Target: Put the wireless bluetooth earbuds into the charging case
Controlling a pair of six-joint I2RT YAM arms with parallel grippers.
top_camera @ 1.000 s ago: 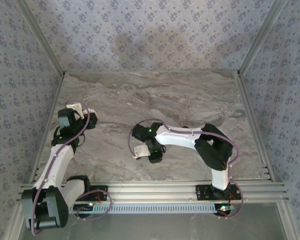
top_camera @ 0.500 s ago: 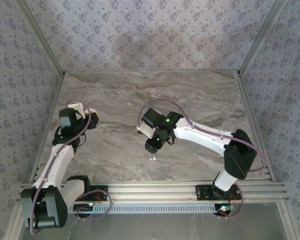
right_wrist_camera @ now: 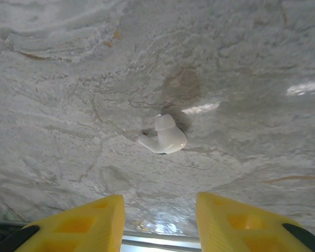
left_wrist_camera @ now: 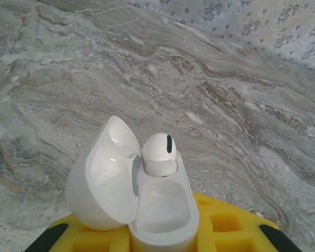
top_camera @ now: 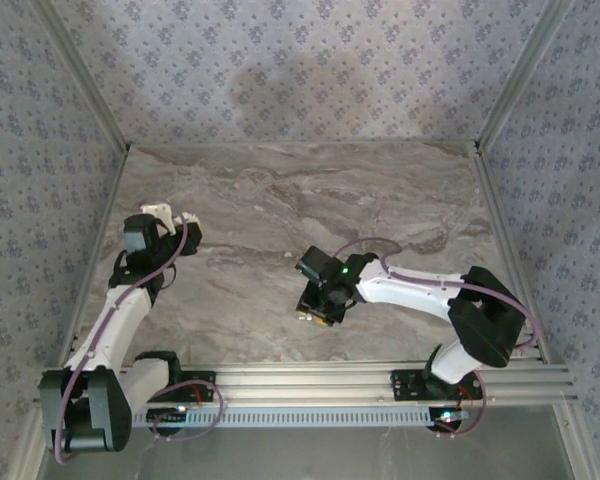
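Bright, even light; soft shadow on back wall [top_camera: 280, 90], glare patches on marble table [right_wrist_camera: 304, 86] (foreground slightly soft).

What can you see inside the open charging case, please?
One earbud sits in the far well of the charging case, head up; the near well looks empty. The earbud's stem is hidden down in its well.

Grey marbled tabletop [top_camera: 280, 190], walled left, right and far by blue floral-print panels [top_camera: 300, 60]; aluminium rails [top_camera: 310, 375] near.
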